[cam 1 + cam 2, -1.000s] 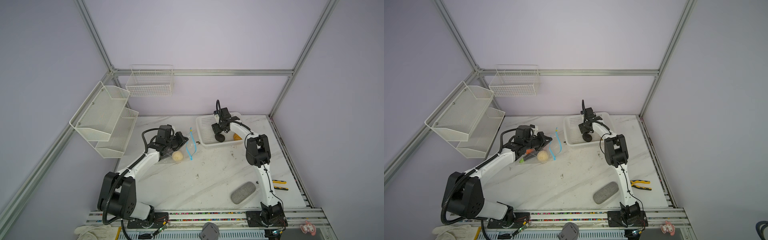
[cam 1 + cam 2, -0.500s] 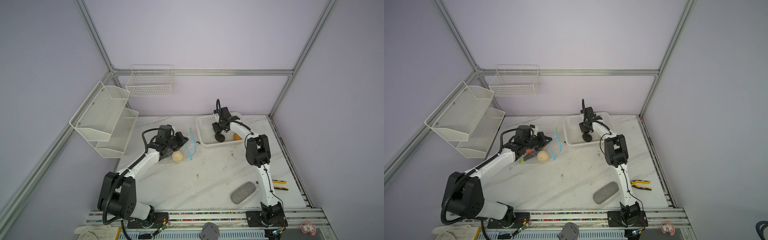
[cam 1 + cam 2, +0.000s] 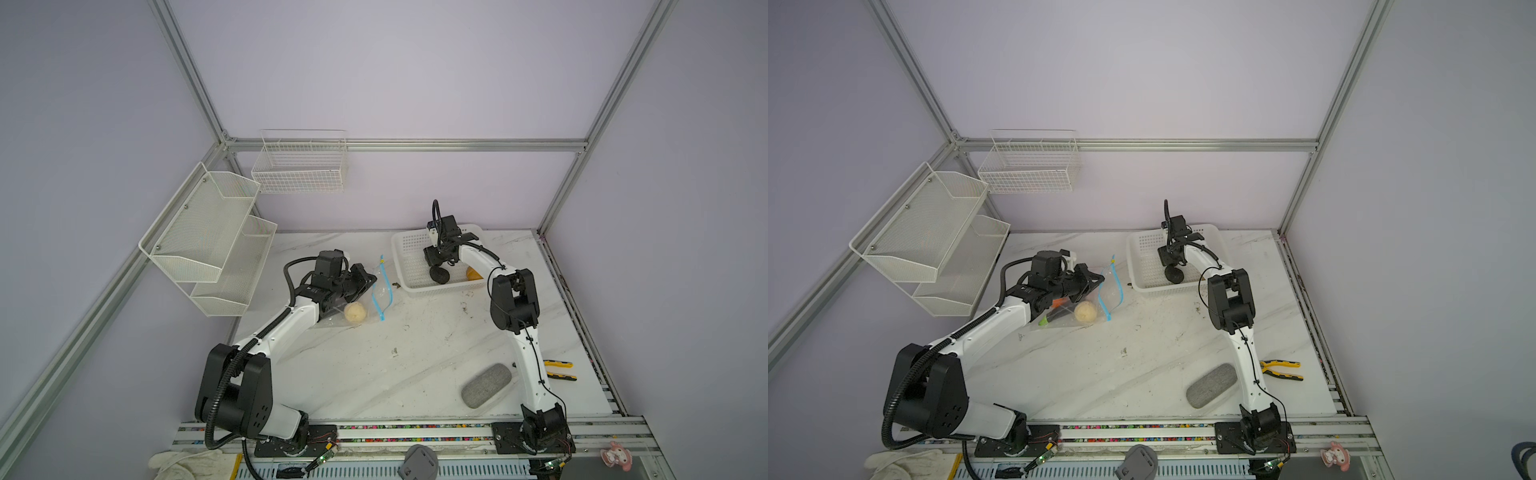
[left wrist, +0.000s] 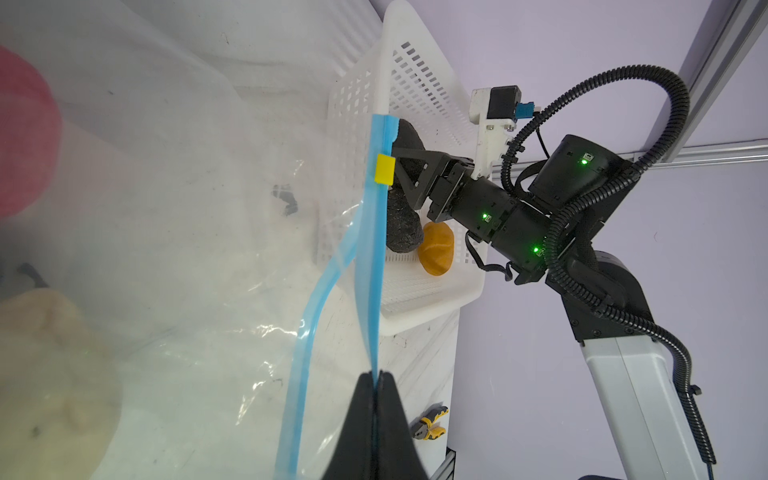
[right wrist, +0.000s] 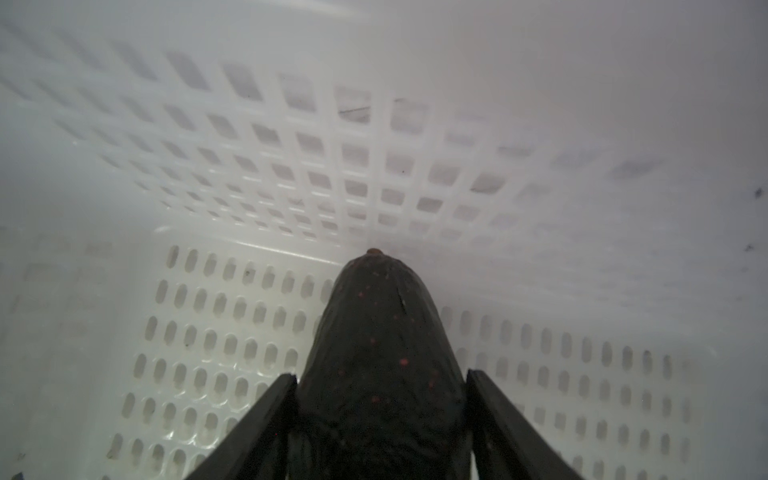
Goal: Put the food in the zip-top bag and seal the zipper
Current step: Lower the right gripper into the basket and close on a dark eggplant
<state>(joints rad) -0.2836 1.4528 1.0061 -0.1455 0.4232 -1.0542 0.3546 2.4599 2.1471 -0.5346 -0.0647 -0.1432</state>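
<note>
The large clear plastic zip-top bag [image 4: 199, 291] is laid on the white marble desk [image 3: 374, 365], just beside the white perforated plastic basket [image 3: 409, 266]. Its light blue zipper strip [image 4: 374, 257] is parted into two bands, with the small yellow slider tab [image 4: 384, 168] at the far end. One band is pinched by the left hand [image 4: 377, 380], jaws fully closed on it, so the mouth is held open. Inside, a round cream toy food [image 3: 354, 312] and a toy vegetable showing orange and green [image 3: 1045, 319] are made out. A pink shape [image 4: 20, 133] is seen through the film, too blurred to be named.

Over to the basket: a dark, red-speckled toy fruit [image 5: 380, 316] is clasped by the right hand [image 5: 381, 374], its jaws spread wide and set against both flanks. A second black toy food [image 3: 439, 274] and an orange-yellow one [image 4: 436, 253] are seen lying on the basket floor.

So the filling step is judged to be in hand, with sealing not yet begun. Next, the dark fruit would need to be lifted clear of the basket wall, carried to the held-open mouth and released inside.

Whether the fruit is off the basket floor cannot be told. In both top views it is hidden by the hand. Part of the bag is covered by the left arm, so its contents cannot be fully counted.
</note>
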